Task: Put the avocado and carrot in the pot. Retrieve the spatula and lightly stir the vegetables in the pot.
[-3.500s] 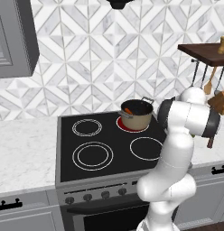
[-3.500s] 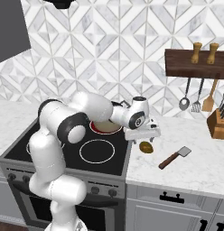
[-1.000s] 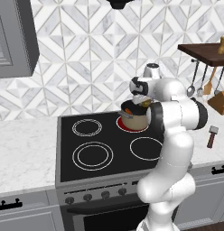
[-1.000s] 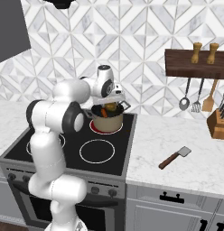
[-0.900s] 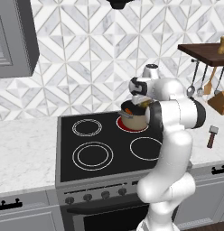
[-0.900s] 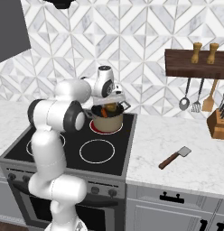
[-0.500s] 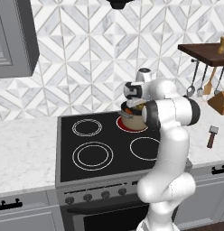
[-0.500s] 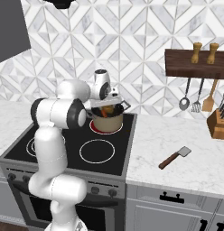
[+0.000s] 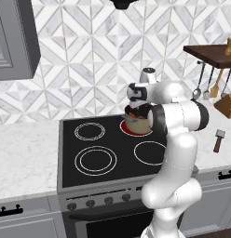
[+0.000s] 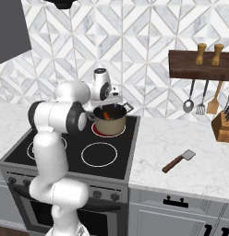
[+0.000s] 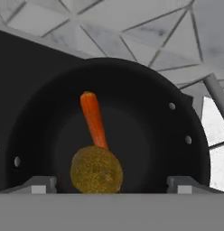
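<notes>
- Nearest you, at the stove's front edge, a row of control knobs (image 9: 108, 201) runs along the panel; the two front burners of the black cooktop (image 10: 79, 159) carry nothing.
- On the marble counter (image 10: 181, 152) right of the stove, the spatula (image 10: 179, 161) lies flat and untouched, its grey head toward the wall and its reddish-brown handle toward the counter's front edge.
- Further back, the tan pot (image 10: 109, 121) sits on the glowing red burner at the cooktop's rear right corner, its side handle pointing right in the right base view.
- Inside the pot (image 11: 177, 149), the carrot (image 11: 93, 118) leans with one end against the round brownish-green avocado (image 11: 96, 169), both on the dark bottom.
- You see the gripper (image 11: 111, 184) poised directly above the pot's mouth, jaws spread wide, nothing between them; the two fingertips (image 11: 39, 184) flank the avocado without touching it.
- Against the tiled wall beyond the counter, a dark wooden shelf (image 10: 199, 69) holds hanging utensils (image 10: 201, 99), with a knife block (image 10: 224, 124) at the right edge.
</notes>
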{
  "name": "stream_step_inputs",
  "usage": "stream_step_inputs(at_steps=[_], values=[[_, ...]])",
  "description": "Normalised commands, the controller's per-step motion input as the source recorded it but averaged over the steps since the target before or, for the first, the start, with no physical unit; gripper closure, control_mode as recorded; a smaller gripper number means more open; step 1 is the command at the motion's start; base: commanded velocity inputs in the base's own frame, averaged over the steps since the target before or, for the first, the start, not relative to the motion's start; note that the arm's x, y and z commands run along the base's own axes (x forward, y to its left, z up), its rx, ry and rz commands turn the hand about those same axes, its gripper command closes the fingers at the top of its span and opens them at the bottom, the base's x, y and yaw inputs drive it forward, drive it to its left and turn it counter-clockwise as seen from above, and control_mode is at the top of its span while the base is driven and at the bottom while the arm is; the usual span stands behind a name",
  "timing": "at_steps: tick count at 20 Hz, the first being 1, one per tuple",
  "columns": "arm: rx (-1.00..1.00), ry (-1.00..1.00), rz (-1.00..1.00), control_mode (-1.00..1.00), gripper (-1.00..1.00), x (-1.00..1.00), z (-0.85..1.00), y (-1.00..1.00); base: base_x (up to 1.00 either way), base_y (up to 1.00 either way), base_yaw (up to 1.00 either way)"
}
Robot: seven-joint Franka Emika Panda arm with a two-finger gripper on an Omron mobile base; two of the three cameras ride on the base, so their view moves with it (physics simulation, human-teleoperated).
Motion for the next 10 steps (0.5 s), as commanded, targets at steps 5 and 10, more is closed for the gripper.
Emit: stream_step_inputs(at_steps=[5, 10], values=[[0.00, -0.24, 0.00, -1.00, -1.00, -0.69, 0.63, -0.12, 0.00, 0.00, 0.00], [0.00, -0.15, -0.02, -1.00, -1.00, -1.00, 0.21, -0.53, 0.00, 0.00, 0.00]])
